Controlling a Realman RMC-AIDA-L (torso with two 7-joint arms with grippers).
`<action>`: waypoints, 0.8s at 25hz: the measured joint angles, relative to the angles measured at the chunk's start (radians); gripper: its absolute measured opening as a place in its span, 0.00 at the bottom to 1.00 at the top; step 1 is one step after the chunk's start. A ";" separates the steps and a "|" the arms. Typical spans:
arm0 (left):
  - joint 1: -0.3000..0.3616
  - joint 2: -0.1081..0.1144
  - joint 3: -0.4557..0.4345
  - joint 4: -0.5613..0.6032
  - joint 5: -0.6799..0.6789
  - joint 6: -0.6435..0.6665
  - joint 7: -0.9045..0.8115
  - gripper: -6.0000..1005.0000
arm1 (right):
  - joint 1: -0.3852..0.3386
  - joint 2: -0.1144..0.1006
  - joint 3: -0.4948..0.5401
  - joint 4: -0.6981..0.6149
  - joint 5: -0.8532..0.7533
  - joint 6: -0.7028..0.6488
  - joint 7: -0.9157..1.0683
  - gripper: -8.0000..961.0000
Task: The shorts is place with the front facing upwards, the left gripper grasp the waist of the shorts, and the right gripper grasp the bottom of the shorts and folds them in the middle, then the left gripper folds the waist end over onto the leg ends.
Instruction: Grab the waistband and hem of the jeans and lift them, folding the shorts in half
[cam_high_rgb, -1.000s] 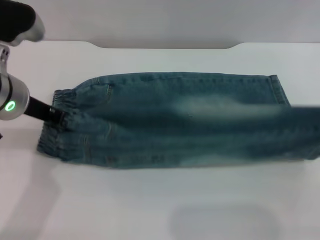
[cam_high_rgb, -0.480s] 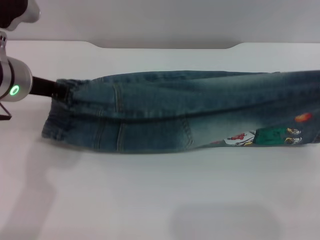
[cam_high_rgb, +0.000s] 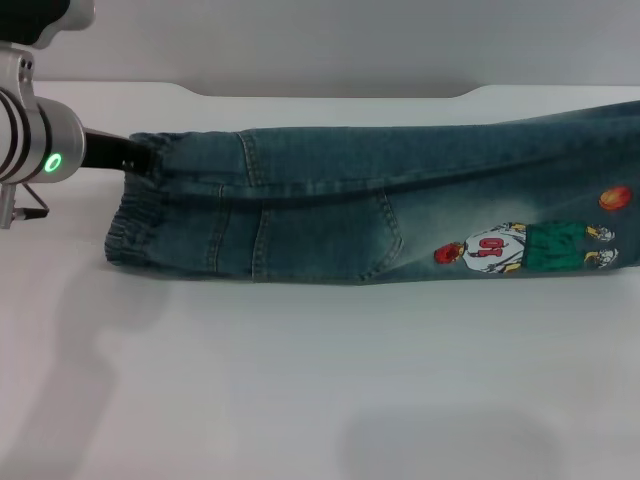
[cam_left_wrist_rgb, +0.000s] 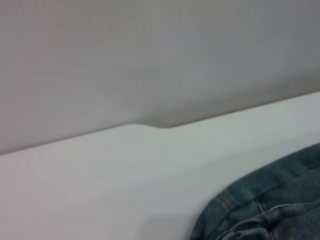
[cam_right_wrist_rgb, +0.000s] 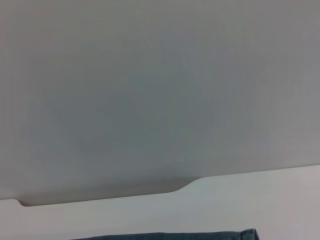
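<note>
**Shorts doubled lengthwise, left gripper at the waistband**

The shorts (cam_high_rgb: 370, 205) lie stretched across the white table (cam_high_rgb: 320, 380), running from the robot's left side to the right edge of the head view. They are folded along their length, so that the face now on top carries the small cartoon basketball player (cam_high_rgb: 520, 248) near the leg end, with an orange ball printed just above it. The far long edge of the fabric is lifted a little, while the near edge rests on the table.

The left gripper (cam_high_rgb: 135, 160) is at the far corner of the gathered waistband (cam_high_rgb: 135, 225), on the robot's left. Its black fingers are clenched on the denim there, and the fabric bunches around them. Behind it the silver arm shows its green light (cam_high_rgb: 50, 162).

In the left wrist view a bit of the stitched denim edge (cam_left_wrist_rgb: 265, 210) shows over the table, with the grey wall (cam_left_wrist_rgb: 160, 60) behind.

The right gripper cannot be seen in any view, so the state of its fingers cannot be told. The right wrist view shows only the wall, the table's far edge and a thin strip of denim (cam_right_wrist_rgb: 200, 235).
</note>
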 joint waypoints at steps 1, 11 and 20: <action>-0.001 0.000 0.000 0.004 -0.002 0.010 0.001 0.08 | 0.005 0.000 -0.001 0.012 0.000 -0.010 -0.008 0.12; -0.026 0.001 0.016 0.165 -0.056 0.184 0.046 0.13 | 0.072 0.000 -0.003 0.212 0.005 -0.162 -0.206 0.14; -0.056 0.001 0.048 0.341 -0.080 0.430 0.051 0.18 | 0.073 -0.002 0.002 0.352 0.150 -0.314 -0.434 0.23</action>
